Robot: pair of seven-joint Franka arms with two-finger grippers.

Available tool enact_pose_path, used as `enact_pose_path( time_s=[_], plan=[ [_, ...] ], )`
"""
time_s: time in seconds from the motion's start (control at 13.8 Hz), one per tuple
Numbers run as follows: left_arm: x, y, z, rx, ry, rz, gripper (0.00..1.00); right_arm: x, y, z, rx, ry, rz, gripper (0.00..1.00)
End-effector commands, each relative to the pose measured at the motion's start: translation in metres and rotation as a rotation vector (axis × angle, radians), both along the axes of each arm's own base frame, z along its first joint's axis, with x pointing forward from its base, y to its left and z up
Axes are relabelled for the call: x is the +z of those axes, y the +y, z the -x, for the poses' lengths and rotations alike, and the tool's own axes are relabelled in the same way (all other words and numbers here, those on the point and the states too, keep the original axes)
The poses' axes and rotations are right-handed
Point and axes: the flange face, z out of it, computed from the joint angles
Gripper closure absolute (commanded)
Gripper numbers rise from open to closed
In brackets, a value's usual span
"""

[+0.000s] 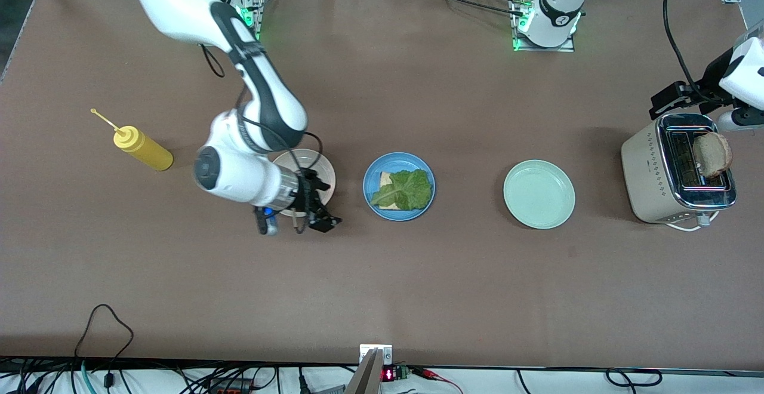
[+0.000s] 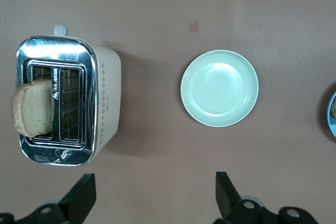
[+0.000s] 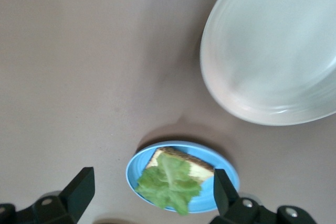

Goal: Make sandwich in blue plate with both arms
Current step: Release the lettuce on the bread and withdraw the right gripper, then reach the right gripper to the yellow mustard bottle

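Brown and matte, the desk (image 1: 382,280) carries everything in a loose row. Over the edge of the cream-white plate (image 1: 319,170) hangs the right pincer (image 1: 313,218), its fingers (image 3: 79,192) spread wide apart and holding nothing; the arm covers much of that plate in the front view. Just beside it, toward the left arm's end, sits the blue plate (image 1: 399,186) near the middle of the desk. On it lies one slice of bread (image 1: 387,180), pale with a tan crust, mostly hidden under a ruffled green lettuce leaf (image 1: 406,190); only a corner and an edge of the slice show, and no top slice covers the leaf. Farther along is the mint-green plate (image 1: 539,194), bare. At the left arm's end stands a cream toaster (image 1: 653,173) with a chrome top and a slice of brown bread (image 1: 712,154) poking up from a slot. The left pincer (image 2: 155,195) hangs over the desk beside the toaster, fingers wide apart and empty; the front view's edge cuts off most of that arm. A yellow squeeze bottle (image 1: 142,148) stands at the right arm's end.
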Motion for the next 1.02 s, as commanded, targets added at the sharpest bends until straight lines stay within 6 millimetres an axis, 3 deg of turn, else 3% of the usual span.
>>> enact_pose_path(
  time_s=[0.0, 0.44, 0.58, 0.95],
  plan=[
    [0.0, 0.007, 0.0, -0.004, -0.008, 0.023, 0.0, 0.044, -0.052, 0.002, 0.17, -0.019, 0.053, 0.0],
    [0.005, 0.0, -0.002, -0.011, -0.029, 0.048, 0.0, 0.116, -0.183, 0.015, 0.677, -0.055, 0.192, 0.0],
    [0.006, -0.002, -0.002, 0.0, -0.04, 0.066, 0.0, 0.146, -0.215, 0.021, 0.822, -0.101, 0.228, 0.0],
    [0.001, -0.017, -0.002, -0.027, -0.021, 0.067, 0.0, 0.215, -0.288, 0.049, 0.926, -0.096, 0.335, 0.0]
  ],
)
